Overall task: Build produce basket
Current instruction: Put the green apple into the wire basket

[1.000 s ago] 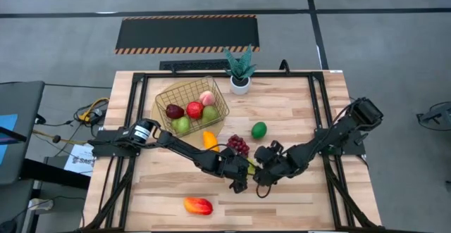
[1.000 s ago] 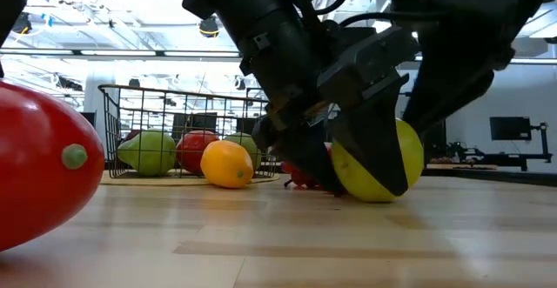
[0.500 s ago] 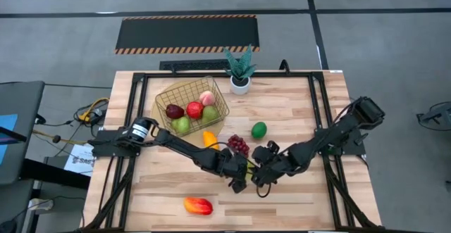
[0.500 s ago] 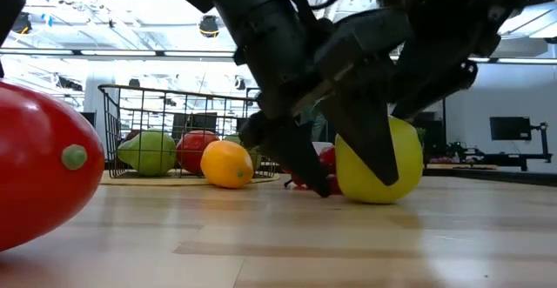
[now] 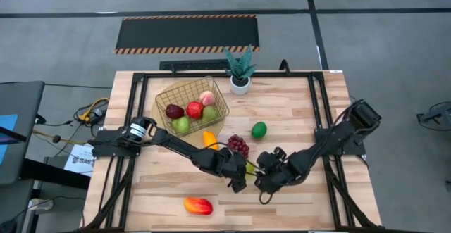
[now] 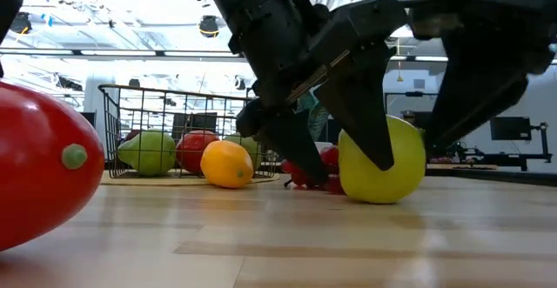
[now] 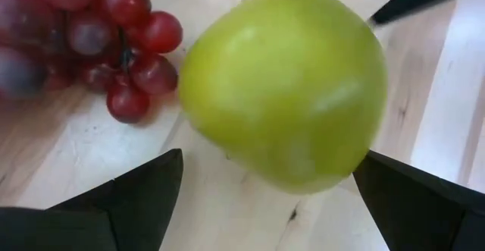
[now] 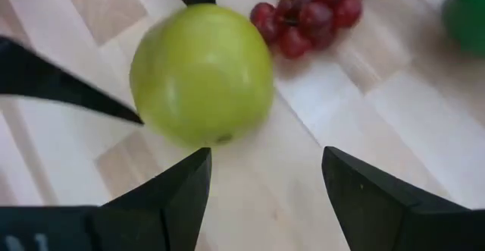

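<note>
Two end effectors, left (image 5: 243, 178) and right (image 5: 262, 184), both spread, flank green apple (image 6: 381, 160) on worktop (image 5: 310, 113), grapes (image 5: 238, 145) just beyond.

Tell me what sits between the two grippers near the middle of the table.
A yellow-green apple sits on the table between the left gripper and the right gripper. Both wrist views show it between open fingers, with the grapes just beyond.

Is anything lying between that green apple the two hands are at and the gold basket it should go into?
Yes. The purple grapes and an orange fruit lie on the table between the green apple and the basket. Lifted over them, its path looks clear. Both the left hand and right hand flank it, open.
</note>
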